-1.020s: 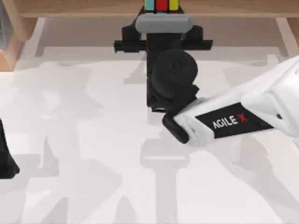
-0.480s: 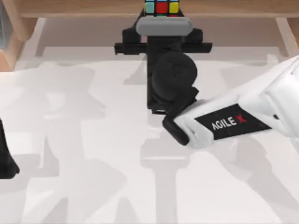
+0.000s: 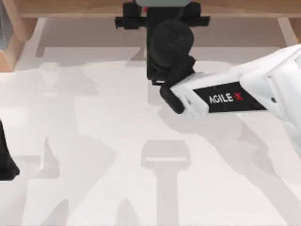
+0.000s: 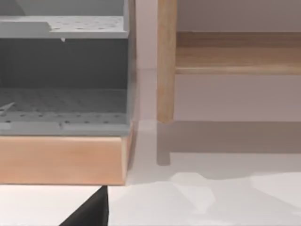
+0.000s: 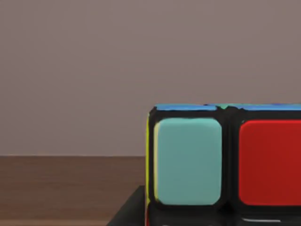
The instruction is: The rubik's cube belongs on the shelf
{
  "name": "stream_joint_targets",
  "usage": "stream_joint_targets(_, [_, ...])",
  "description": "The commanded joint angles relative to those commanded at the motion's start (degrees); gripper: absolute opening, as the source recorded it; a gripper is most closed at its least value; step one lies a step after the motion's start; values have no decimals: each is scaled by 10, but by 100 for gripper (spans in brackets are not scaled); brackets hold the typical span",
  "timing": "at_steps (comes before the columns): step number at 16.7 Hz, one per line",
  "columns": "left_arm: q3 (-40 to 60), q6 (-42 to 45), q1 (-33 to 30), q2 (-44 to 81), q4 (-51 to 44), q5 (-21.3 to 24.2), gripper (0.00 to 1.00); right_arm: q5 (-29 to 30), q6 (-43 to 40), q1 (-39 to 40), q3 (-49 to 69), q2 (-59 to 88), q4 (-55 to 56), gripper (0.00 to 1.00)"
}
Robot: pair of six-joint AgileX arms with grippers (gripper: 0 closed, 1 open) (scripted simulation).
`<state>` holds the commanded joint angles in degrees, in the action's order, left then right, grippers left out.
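Observation:
The rubik's cube (image 5: 225, 160) sits close before the right wrist camera, its teal and red stickers facing it, above the brown board of the shelf (image 5: 61, 188). My right gripper (image 3: 162, 4) reaches over the shelf (image 3: 70, 7) at the middle of the top view's far edge, shut on the cube, and its body covers nearly all of the cube there. A dark finger (image 5: 129, 212) shows beside the cube's lower corner. My left arm (image 3: 5, 160) stays parked at the left edge.
A grey perforated rack in a wooden box (image 4: 61, 84) stands left of the shelf's side support (image 4: 165, 61). The white table (image 3: 94, 141) spreads in front of the shelf. The right arm's white forearm (image 3: 244, 89) crosses the right half.
My right arm has moved farther toward the shelf with the cube. The cube, visible at the far edge before, has slid almost out of the top view.

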<state>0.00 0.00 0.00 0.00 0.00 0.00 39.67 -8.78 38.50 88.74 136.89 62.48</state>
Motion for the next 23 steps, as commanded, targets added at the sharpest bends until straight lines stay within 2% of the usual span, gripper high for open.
stream_joint_targets(5, [0,0,0,0,0,0,100,-24,7,-27,107,56,-56,0])
stream_joint_targets(11, [0,0,0,0,0,0,100,-27,9,-31,121,65,-62,0])
stream_joint_targets(23, [0,0,0,0,0,0,100,-27,9,-31,121,65,-62,90])
